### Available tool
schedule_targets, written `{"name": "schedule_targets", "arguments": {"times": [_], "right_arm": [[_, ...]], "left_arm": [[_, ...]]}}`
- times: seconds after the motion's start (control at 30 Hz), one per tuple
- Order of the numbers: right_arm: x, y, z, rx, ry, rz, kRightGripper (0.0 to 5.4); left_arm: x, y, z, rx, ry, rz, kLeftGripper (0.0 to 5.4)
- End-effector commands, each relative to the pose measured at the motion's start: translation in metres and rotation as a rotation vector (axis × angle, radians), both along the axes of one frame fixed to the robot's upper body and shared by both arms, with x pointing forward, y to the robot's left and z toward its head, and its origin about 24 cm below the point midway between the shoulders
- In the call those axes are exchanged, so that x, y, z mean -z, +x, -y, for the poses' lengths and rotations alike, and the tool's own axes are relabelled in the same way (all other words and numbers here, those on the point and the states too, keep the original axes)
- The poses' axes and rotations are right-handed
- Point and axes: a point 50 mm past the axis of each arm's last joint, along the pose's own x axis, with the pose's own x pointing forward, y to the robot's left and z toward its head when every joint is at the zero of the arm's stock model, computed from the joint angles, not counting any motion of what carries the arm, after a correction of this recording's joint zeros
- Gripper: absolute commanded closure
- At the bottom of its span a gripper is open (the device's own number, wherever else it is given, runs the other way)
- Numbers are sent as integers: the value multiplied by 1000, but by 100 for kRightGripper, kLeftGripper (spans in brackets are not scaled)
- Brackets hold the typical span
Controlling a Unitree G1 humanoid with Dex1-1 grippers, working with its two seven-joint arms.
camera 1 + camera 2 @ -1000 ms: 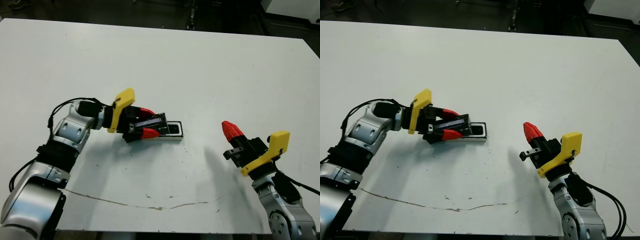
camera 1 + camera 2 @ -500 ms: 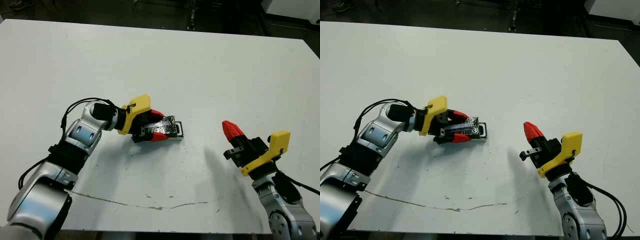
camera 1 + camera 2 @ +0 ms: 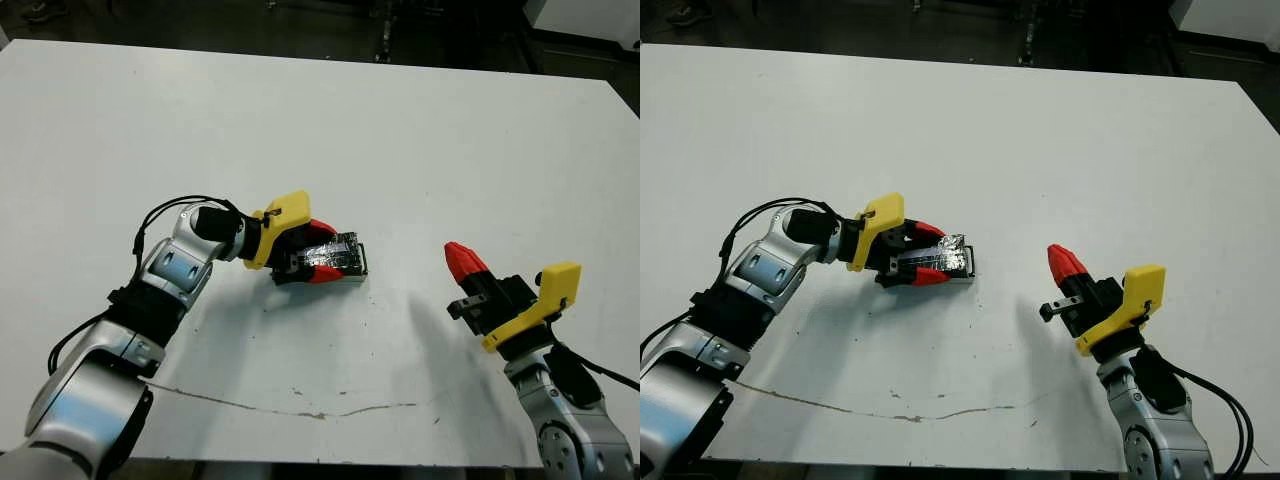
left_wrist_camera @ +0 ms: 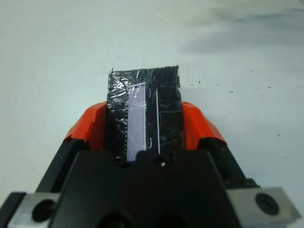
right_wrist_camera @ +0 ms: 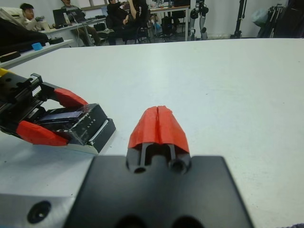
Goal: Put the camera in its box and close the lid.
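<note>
My left gripper (image 3: 322,253) is shut on the lid (image 3: 336,249), a glossy black cover with silvery glints, held flat between the red fingers (image 4: 194,126). The lid (image 4: 145,107) lies over the box (image 5: 97,137), whose dark rim and pale base show under its far end. Only a thin edge of the box (image 3: 361,270) shows in the head views. The camera is hidden under the lid. My right gripper (image 3: 462,262) is shut and empty, raised above the table a short way right of the box, with its fingertips (image 5: 158,124) pressed together.
The white table (image 3: 400,140) stretches wide behind and to the right of the box. A thin dark crack line (image 3: 300,412) runs along its front part. People sit at desks (image 5: 71,19) beyond the table's far edge.
My left gripper has carried the lid to the right, from over the open box's left part to over nearly all of it, covering the inside. The right arm has not moved.
</note>
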Motion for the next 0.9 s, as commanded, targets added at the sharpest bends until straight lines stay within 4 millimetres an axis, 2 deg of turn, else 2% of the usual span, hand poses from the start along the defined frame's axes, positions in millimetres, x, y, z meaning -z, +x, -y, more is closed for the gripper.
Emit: {"name": "schedule_targets", "arguments": {"times": [0.03,0.37,0.9], "right_arm": [[4,-2,3,10,-8,-24,540],[5,-2,4,11,-11,-26,540],[6,-2,3,11,-12,-25,540]], "left_arm": [[38,-17,20,50,26,-142,225],[43,-15,32,78,-17,-171,225],[48,-16,40,127,33,-185,225]]}}
